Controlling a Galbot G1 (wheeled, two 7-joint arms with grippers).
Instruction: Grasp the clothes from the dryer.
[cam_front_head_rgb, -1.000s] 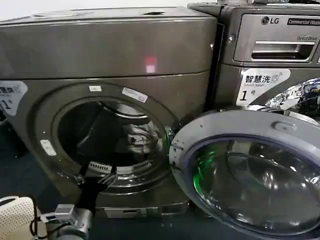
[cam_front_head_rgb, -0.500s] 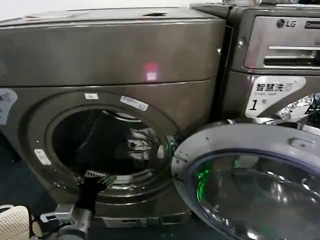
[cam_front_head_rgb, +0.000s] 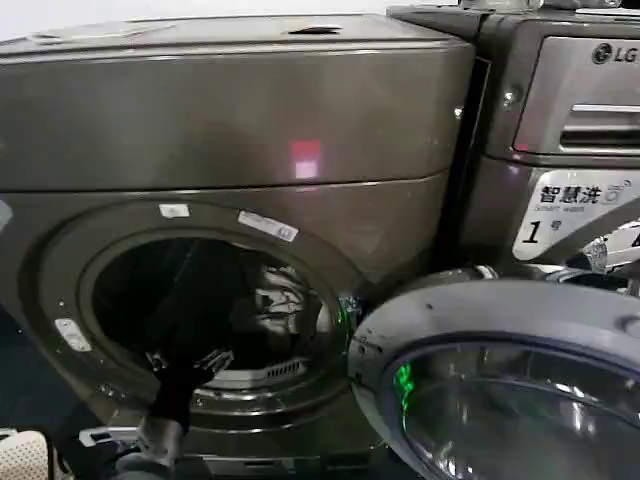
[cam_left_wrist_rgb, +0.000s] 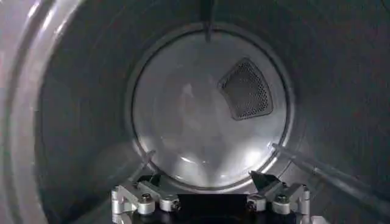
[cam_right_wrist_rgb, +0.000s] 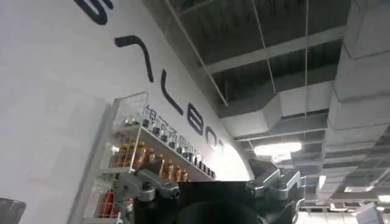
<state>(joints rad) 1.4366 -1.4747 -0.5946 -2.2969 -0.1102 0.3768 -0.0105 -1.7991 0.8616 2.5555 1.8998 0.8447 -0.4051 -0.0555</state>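
The large dark bronze-grey front-loading dryer (cam_front_head_rgb: 230, 130), with a plain flat top and a round porthole, is the landmark here. Its big round glass door with a grey rim (cam_front_head_rgb: 500, 330) hangs fully open to the right of the porthole, so opening is already done. To the right of the dryer stands a second grey machine with an LG logo (cam_front_head_rgb: 560, 130).

Inside the porthole of the dryer, a small bundle of light grey and white soft clothes (cam_front_head_rgb: 280, 305) seems to lie at the right part of the drum, though reflections make its outline unsure. In the left wrist view the grey metal drum (cam_left_wrist_rgb: 207, 115) looks bare up to its back wall with the mesh vent (cam_left_wrist_rgb: 247, 90), and I cannot find the clothes there.

The left gripper (cam_front_head_rgb: 192, 362), black with pale finger ends, is at the lower rim of the porthole of the dryer, reaching into the drum. Its fingers (cam_left_wrist_rgb: 145, 182) stand wide apart and hold nothing. The right gripper (cam_right_wrist_rgb: 213, 189) points up toward a ceiling and a white wall, away from the dryer; its fingers are spread and hold nothing too.

I judge the task is in the approach: the reach to the bundle, the closing and the pulling out are left.
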